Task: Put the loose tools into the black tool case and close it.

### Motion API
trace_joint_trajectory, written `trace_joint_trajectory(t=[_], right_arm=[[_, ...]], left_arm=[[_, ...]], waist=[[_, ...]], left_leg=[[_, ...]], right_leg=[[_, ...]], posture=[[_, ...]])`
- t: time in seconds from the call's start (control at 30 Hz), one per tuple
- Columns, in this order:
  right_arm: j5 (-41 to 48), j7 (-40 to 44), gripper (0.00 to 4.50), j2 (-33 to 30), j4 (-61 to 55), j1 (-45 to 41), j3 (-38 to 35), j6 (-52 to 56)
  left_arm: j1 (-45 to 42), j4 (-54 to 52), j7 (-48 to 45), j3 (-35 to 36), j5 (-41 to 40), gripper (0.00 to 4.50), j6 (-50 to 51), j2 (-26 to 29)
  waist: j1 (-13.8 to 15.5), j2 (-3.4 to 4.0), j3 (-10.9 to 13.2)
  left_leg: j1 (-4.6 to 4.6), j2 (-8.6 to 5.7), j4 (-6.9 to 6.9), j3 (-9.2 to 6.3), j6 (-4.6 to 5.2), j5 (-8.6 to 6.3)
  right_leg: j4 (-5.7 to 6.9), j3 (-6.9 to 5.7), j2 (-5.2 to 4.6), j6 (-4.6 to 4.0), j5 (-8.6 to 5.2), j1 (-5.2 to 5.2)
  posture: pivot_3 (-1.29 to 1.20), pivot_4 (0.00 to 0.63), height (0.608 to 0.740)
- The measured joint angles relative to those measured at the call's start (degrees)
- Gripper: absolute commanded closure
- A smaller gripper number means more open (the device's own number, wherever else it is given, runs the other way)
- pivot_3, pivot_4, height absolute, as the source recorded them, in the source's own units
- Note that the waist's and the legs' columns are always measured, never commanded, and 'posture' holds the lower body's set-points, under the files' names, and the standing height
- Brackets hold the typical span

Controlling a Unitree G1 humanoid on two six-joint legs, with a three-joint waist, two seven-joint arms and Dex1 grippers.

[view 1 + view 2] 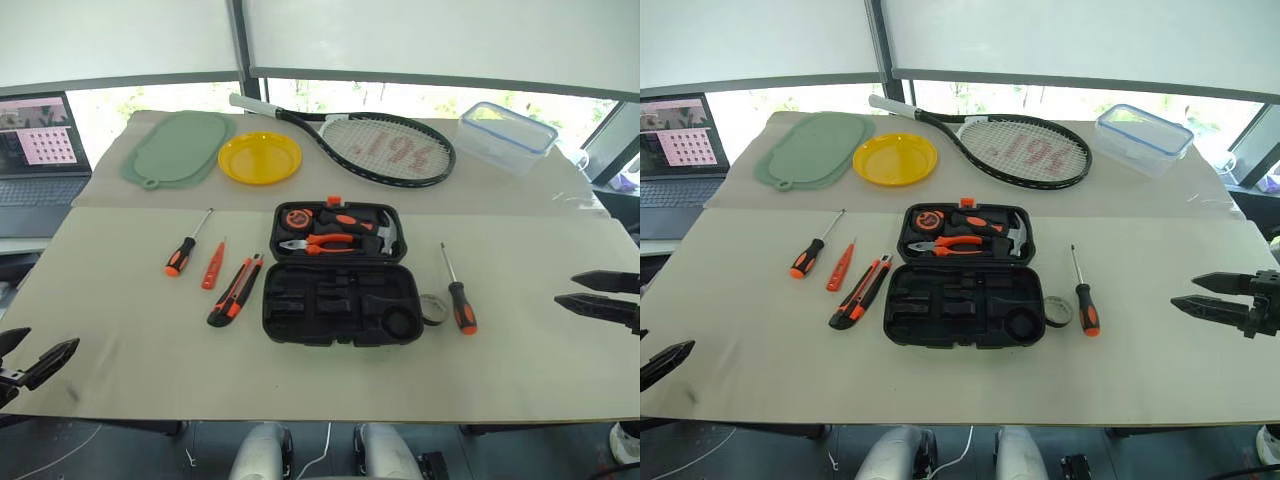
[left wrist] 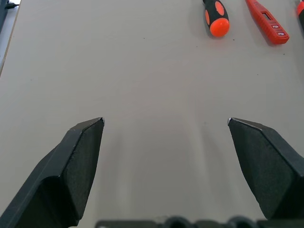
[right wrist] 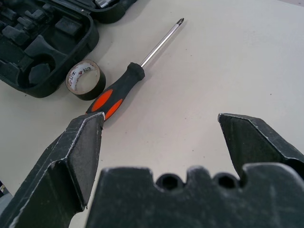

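A black moulded plastic tool case (image 1: 340,275) lies open mid-desk. Left gripper (image 1: 28,358) and right gripper (image 1: 600,292), both released and empty, hover at opposite desk edges.

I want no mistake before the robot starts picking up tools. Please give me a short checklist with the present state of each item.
1. Case lies open, near half bare: ok.
2. Left gripper open and holding nothing: ok.
3. Right gripper open and holding nothing: ok.
4. Loose tools apart from each other: screwdriver, tester and knife left of the case: ok.
5. Second screwdriver on the right; tape roll touches or nearly touches the case: ok.
6. All tools packed, case closed: not ok.
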Motion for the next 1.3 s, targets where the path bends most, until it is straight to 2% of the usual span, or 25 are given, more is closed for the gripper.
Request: trace_joint_trajectory(t=[0.1, 0.23, 0.3, 0.43, 0.57, 0.67, 0.8, 0.93, 0.97, 1.03, 1.17, 1.27, 1.3], right_arm=[[-0.7, -0.7, 0.03, 0.5, 0.1, 0.2, -0.3, -2.0], [-0.7, -4.9, 0.03, 4.0, -5.3, 0.4, -1.1, -4.6], [1.8, -6.5, 0.03, 4.3, -13.7, 1.6, -2.9, -1.4], [6.1, -8.6, 0.03, 5.2, -27.1, 3.9, -5.1, 3.1], [10.4, -12.1, 0.03, 8.1, -39.0, 4.7, -4.9, 7.5], [14.5, -14.7, 0.03, 10.3, -47.9, 3.4, -3.1, 10.2], [18.5, -17.3, 0.03, 11.3, -54.5, 1.1, -0.4, 12.7], [21.0, -20.2, 0.03, 12.5, -58.3, -0.5, 0.6, 14.2], [21.4, -20.6, 0.0, 12.7, -58.9, -0.6, 0.9, 14.3], [22.4, -21.8, 0.0, 13.3, -60.3, -0.9, 1.6, 14.4], [22.7, -23.1, 0.0, 13.5, -61.3, -0.9, 2.0, 14.4], [22.4, -23.5, 0.0, 13.5, -61.3, -0.9, 2.0, 14.3], [22.3, -23.8, 0.0, 13.5, -61.2, -0.9, 2.1, 14.2]], left_arm=[[-1.7, -0.2, 1.2, -1.0, 0.4, 0.0, 1.4, 0.5], [-11.5, -2.7, 6.3, -8.2, 0.7, 0.0, 8.3, 5.1], [-18.3, -3.7, 9.4, -12.7, 0.7, 0.0, 13.7, 8.3], [-27.2, -3.4, 11.9, -20.0, 0.7, 0.0, 20.2, 10.3], [-38.2, 0.1, 13.9, -29.3, 1.2, 0.0, 25.5, 10.5], [-49.7, 7.2, 16.2, -38.4, 5.3, 0.0, 26.4, 8.0], [-55.9, 14.1, 16.1, -45.0, 7.9, 0.0, 26.7, 5.0], [-59.4, 22.5, 16.3, -49.9, 13.4, 0.0, 22.6, 3.3], [-60.2, 24.1, 16.3, -50.0, 14.1, 0.54, 21.7, 2.7], [-62.2, 27.4, 16.8, -50.2, 15.4, 1.1, 20.2, 1.5], [-63.9, 30.4, 16.4, -50.1, 16.9, 2.62, 18.9, 0.6], [-64.2, 31.1, 16.2, -49.8, 17.7, 3.59, 18.2, 0.1], [-64.2, 31.1, 16.2, -49.8, 17.8, 3.63, 18.1, 0.0]], waist=[[0.1, 0.01, 0.0], [1.1, 0.01, 0.0], [1.2, 0.14, 0.0], [1.1, 0.12, 0.0], [1.1, 0.03, 0.1], [1.3, 0.0, 0.1], [1.3, -0.26, 0.2], [1.2, -0.4, 0.3], [1.3, -0.45, 0.3], [1.4, -0.47, 0.3], [1.5, -0.49, 0.3], [1.5, -0.49, 0.3], [1.5, -0.49, 0.3]], left_leg=[[0.07, -0.01, 0.0, 0.01, 0.0, 0.0], [0.06, -0.05, 0.02, 0.07, -0.21, -0.01], [0.06, -0.07, 0.0, 0.11, -0.06, 0.07], [0.07, 0.04, -0.05, 0.09, -0.14, 0.02], [0.05, 0.02, -0.03, 0.09, -0.17, 0.02], [0.07, -0.12, 0.01, 0.06, -0.21, 0.06], [-0.01, -0.12, 0.01, 0.05, -0.19, 0.05], [-0.07, -0.12, 0.01, 0.04, -0.19, 0.05], [-0.09, -0.12, 0.03, 0.03, -0.19, 0.05], [-0.09, -0.13, 0.08, 0.02, -0.18, 0.06], [-0.08, -0.12, 0.12, -0.03, -0.17, 0.06], [-0.07, -0.12, 0.12, -0.04, -0.17, 0.06], [-0.07, -0.12, 0.12, -0.05, -0.17, 0.06]], right_leg=[[0.0, -0.01, 0.01, 0.0, 0.0, 0.05], [0.1, 0.03, 0.04, 0.03, 0.05, 0.07], [0.14, 0.07, 0.07, 0.4, 0.25, 0.04], [0.15, 0.01, 0.31, 0.37, 0.21, 0.05], [0.16, 0.02, 0.39, 0.36, 0.2, 0.03], [0.18, 0.02, 0.43, 0.39, 0.22, 0.1], [0.13, 0.01, 0.45, 0.41, 0.22, 0.05], [0.12, 0.0, 0.46, 0.4, 0.22, 0.0], [0.12, -0.01, 0.45, 0.4, 0.22, 0.01], [0.14, -0.02, 0.43, 0.41, 0.22, 0.03], [0.16, -0.04, 0.41, 0.42, 0.22, 0.07], [0.19, -0.04, 0.42, 0.42, 0.22, 0.07], [0.2, -0.04, 0.42, 0.42, 0.22, 0.07]], posture=[[0.0, 0.15, 0.738], [0.0, 0.15, 0.738], [0.0, 0.15, 0.738], [0.0, 0.15, 0.738], [0.0, 0.15, 0.738], [0.0, 0.15, 0.738], [0.0, 0.15, 0.738], [0.0, 0.15, 0.738], [0.0, 0.15, 0.738], [0.0, 0.15, 0.738], [0.0, 0.15, 0.738], [0.0, 0.15, 0.738], [0.0, 0.15, 0.738]])
